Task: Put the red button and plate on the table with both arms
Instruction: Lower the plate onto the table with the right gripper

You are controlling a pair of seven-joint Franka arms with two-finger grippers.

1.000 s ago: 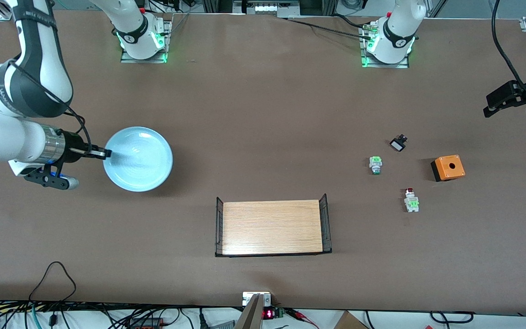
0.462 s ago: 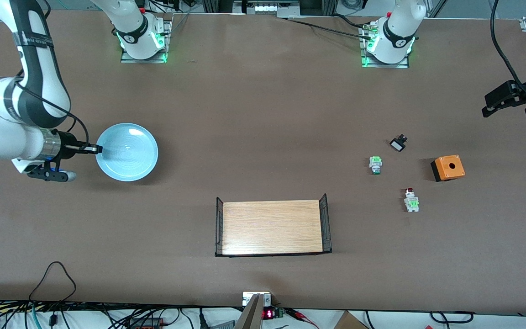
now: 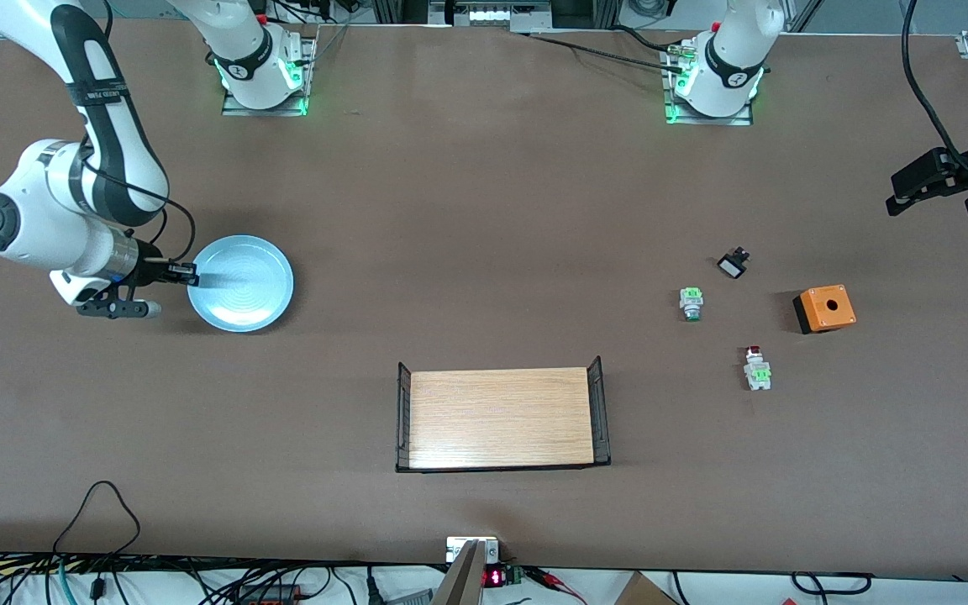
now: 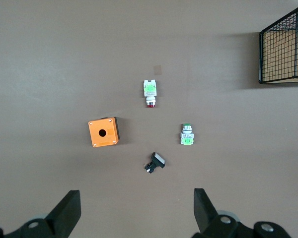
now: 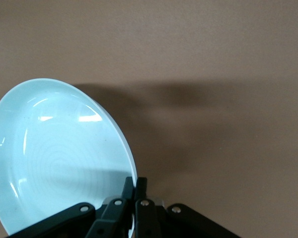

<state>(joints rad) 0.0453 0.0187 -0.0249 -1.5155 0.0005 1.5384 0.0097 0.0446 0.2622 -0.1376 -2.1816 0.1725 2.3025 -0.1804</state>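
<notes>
My right gripper [image 3: 190,275] is shut on the rim of the light-blue plate [image 3: 242,284]. It holds the plate tilted, low over the table [image 3: 467,235] at the right arm's end. In the right wrist view the fingers [image 5: 135,186] pinch the plate's [image 5: 54,158] edge, and a shadow falls on the brown surface beside it. The red button [image 3: 757,368] lies on the table toward the left arm's end, and it also shows in the left wrist view [image 4: 150,92]. My left gripper [image 3: 942,181] hangs open and empty [image 4: 136,213] high over that end of the table.
Around the red button lie a green-capped switch [image 3: 691,302], a small black-and-white part [image 3: 733,264] and an orange box [image 3: 824,307]. A wooden tray with black wire ends [image 3: 501,418] stands mid-table, nearer the front camera.
The right arm has swung and come down with the plate, which now looks smaller and sits closer to its shadow. The left arm has barely moved.
</notes>
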